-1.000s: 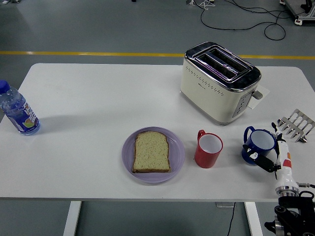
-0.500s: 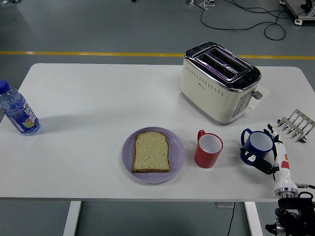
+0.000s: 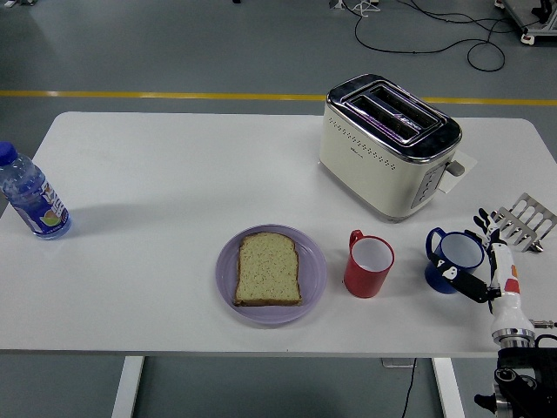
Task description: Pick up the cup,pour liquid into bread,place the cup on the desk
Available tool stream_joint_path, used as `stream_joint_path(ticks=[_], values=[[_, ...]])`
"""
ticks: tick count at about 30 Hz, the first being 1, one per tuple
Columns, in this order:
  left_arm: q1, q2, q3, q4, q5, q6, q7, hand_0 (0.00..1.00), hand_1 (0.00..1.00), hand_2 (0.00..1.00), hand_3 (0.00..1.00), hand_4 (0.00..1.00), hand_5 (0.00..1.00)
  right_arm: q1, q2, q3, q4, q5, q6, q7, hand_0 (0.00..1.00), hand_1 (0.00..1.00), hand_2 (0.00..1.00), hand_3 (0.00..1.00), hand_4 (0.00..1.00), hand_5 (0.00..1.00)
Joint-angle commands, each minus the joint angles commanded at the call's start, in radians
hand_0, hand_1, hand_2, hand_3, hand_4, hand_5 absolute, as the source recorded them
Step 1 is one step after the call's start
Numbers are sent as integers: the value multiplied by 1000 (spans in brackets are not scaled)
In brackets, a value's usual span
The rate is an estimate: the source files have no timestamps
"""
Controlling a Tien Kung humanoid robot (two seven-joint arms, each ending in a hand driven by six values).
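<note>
A blue cup (image 3: 451, 261) with a handle stands on the white table (image 3: 174, 174) at the right, near the front edge. My right hand (image 3: 477, 254) is right beside it on its right side. The fingers (image 3: 484, 223) are spread upward behind the cup's right rim and the thumb (image 3: 461, 283) lies against its lower front; the hand is not closed on it. A red cup (image 3: 368, 264) stands left of the blue one. A slice of bread (image 3: 269, 269) lies on a purple plate (image 3: 313, 277) left of the red cup. The left arm is not in view.
A cream toaster (image 3: 387, 144) stands behind the cups. A metal rack (image 3: 522, 220) lies at the right edge, just behind my hand. A water bottle (image 3: 30, 196) stands at the far left edge.
My right hand has opened further and moved up slightly at the blue cup's right side. The cup has shifted slightly to the left.
</note>
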Motion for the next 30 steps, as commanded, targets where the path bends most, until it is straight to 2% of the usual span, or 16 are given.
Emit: stream_joint_path(ticks=[8,9,12,14,15,16,20,21,22,26,27,30], values=[[8,1,22,0,-5,-1,0,649,605,593,526,294,749,-64,-20,46,177,42,-8,19,949,818,946,998,952,92],[9,1,25,0,-5,-1,0,649,603,593,526,295,752,-70,-19,61,204,57,-9,22,886,785,865,873,701,144],[9,2,28,-1,-3,-1,0,649,603,593,526,295,752,-77,-15,101,251,102,14,25,886,785,865,873,701,144],[9,3,24,-2,-1,-1,0,649,603,593,526,295,752,-77,-12,141,293,158,64,5,886,785,865,873,701,144],[9,3,23,-2,-1,-1,0,648,603,592,526,295,753,-77,-11,150,304,185,82,-1,794,724,746,730,667,208],[9,3,22,-2,-2,-1,0,648,603,592,526,295,753,-76,-10,163,318,211,105,-16,794,724,746,730,667,208],[8,5,20,-2,-1,-1,0,648,603,592,526,295,753,-72,-6,219,372,375,251,-124,794,724,746,730,667,208],[7,5,20,-2,0,-1,0,648,603,592,525,296,752,-69,-5,234,377,420,295,-156,766,705,718,684,664,264],[7,5,20,-2,0,-1,0,648,603,592,525,296,752,-67,-3,243,378,466,333,-177,766,705,718,684,664,264],[6,5,17,-2,-1,-2,1,648,603,592,525,296,752,-58,8,279,363,628,423,-210,766,705,718,684,664,264],[5,5,16,-2,-1,-2,1,648,603,591,525,296,751,-57,10,284,356,673,431,-216,765,705,707,660,662,290],[4,5,14,-2,1,-2,0,648,603,591,525,296,751,-60,13,296,335,747,447,-227,765,705,707,660,662,290]])
